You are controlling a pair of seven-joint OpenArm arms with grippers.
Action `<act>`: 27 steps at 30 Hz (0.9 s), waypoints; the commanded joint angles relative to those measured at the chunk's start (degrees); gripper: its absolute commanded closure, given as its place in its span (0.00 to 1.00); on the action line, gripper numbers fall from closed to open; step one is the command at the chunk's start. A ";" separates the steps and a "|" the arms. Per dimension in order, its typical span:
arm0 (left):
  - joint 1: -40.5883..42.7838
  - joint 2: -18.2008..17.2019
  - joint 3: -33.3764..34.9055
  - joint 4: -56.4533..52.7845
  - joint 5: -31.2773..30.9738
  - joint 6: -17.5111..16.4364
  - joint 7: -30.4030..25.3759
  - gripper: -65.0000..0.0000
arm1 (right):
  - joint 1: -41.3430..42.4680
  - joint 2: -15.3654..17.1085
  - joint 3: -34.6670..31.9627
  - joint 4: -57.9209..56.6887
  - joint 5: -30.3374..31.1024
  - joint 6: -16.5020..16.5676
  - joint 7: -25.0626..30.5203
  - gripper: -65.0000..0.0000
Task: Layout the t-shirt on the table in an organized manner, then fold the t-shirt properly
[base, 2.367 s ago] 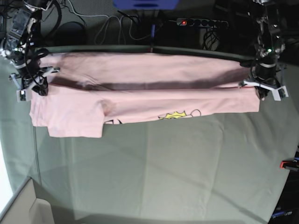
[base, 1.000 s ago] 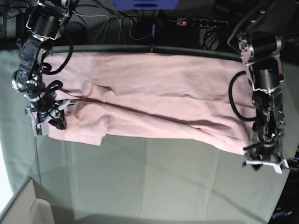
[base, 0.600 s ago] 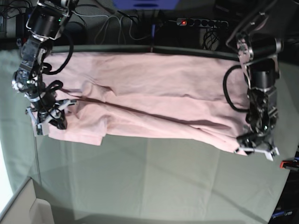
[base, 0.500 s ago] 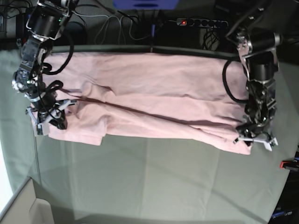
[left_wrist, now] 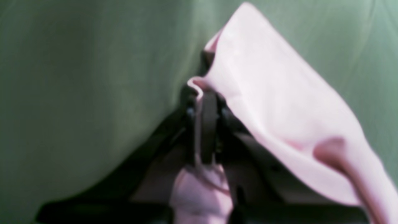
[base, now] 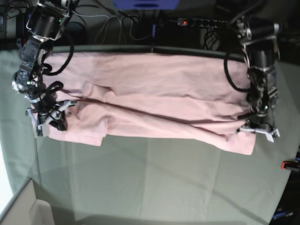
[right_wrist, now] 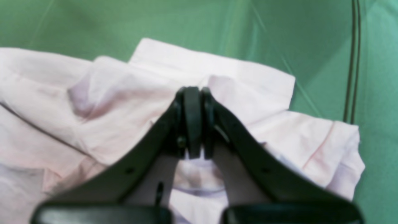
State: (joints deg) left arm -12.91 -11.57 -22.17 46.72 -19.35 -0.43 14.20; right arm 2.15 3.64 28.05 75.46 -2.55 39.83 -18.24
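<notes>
The pale pink t-shirt [base: 150, 93] lies stretched sideways along the far part of the grey-green table [base: 154, 183], rumpled, with a long crease across it. My left gripper [base: 258, 130] is at the shirt's near right corner. In the left wrist view the left gripper [left_wrist: 205, 102] is shut with a thin edge of the t-shirt [left_wrist: 279, 102] pinched between its fingers. My right gripper [base: 47, 119] sits on the shirt's left end. In the right wrist view the right gripper [right_wrist: 192, 93] is shut, with the t-shirt [right_wrist: 108, 102] bunched at its tips.
Behind the table's far edge are a power strip [base: 201, 22] and cables. A red clamp [base: 288, 165] sits at the right edge. A pale box corner [base: 23, 206] shows at the near left. Bare table cloth [right_wrist: 311, 37] lies on the near side of the shirt.
My left gripper has moved from over the shirt's right end down onto it and shut on the cloth. The right arm has also moved.
</notes>
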 commanded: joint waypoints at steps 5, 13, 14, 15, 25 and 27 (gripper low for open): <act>5.83 -0.69 -0.20 12.14 0.15 0.21 -0.61 0.95 | 0.79 1.15 0.03 0.98 0.92 0.17 1.14 1.00; 9.70 0.01 -0.20 18.20 0.15 0.29 -0.61 0.55 | 0.79 1.15 0.03 0.89 0.92 0.17 1.14 1.00; 9.79 0.01 -0.20 19.26 0.15 0.29 -0.61 0.51 | 0.79 1.15 0.03 0.89 0.92 0.17 1.14 1.00; 9.79 0.01 -0.29 20.49 0.15 0.29 -0.61 0.49 | 0.79 1.15 0.03 0.89 0.92 0.17 1.14 1.00; -3.49 -1.31 0.33 10.12 0.76 0.56 -0.61 0.49 | 0.79 1.06 0.03 0.89 0.92 0.17 1.14 1.00; -7.97 -1.66 0.42 2.29 0.85 0.56 -0.79 0.49 | 0.79 1.06 0.03 0.89 0.92 0.17 1.14 1.00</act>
State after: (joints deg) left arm -20.16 -12.47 -21.65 47.99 -18.44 -0.05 14.28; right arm 2.15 4.25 28.03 75.40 -2.66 39.83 -18.65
